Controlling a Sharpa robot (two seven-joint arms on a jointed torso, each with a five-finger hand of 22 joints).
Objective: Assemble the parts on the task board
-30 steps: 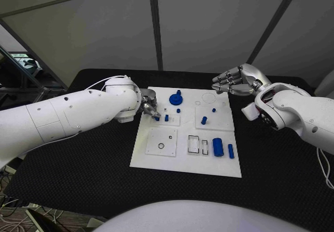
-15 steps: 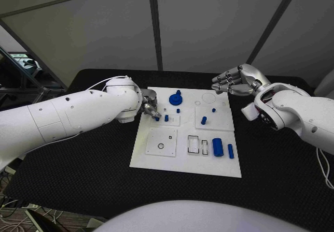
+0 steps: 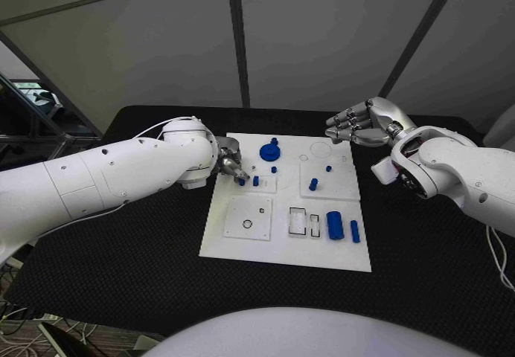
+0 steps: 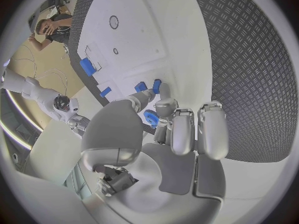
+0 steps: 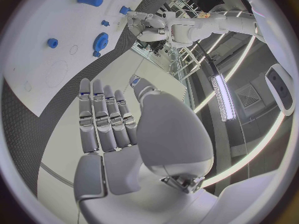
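A: Start at the left. What is the left hand (image 3: 232, 165) doing?

B: It is down at the left edge of the white board (image 3: 281, 251), fingertips beside a small blue peg (image 3: 255, 181) in the upper left square. In the wrist view there is a small blue block right at its fingertips, but I can't tell whether it is pinched or only touched.

A: So which step is this?

B: I'd judge it is seating a small part in that upper left corner. The next move calls for letting go of the part and drawing the hand away.

A: And further right on the board?

B: A blue gear (image 3: 269, 153) stands near the top, another peg (image 3: 315, 185) sits in the upper right square, and a fat blue cylinder (image 3: 335, 226) lies lower right.

A: The right hand (image 3: 363, 125)?

B: Held above the board's far right corner, fingers loosely curled and apart, holding nothing.
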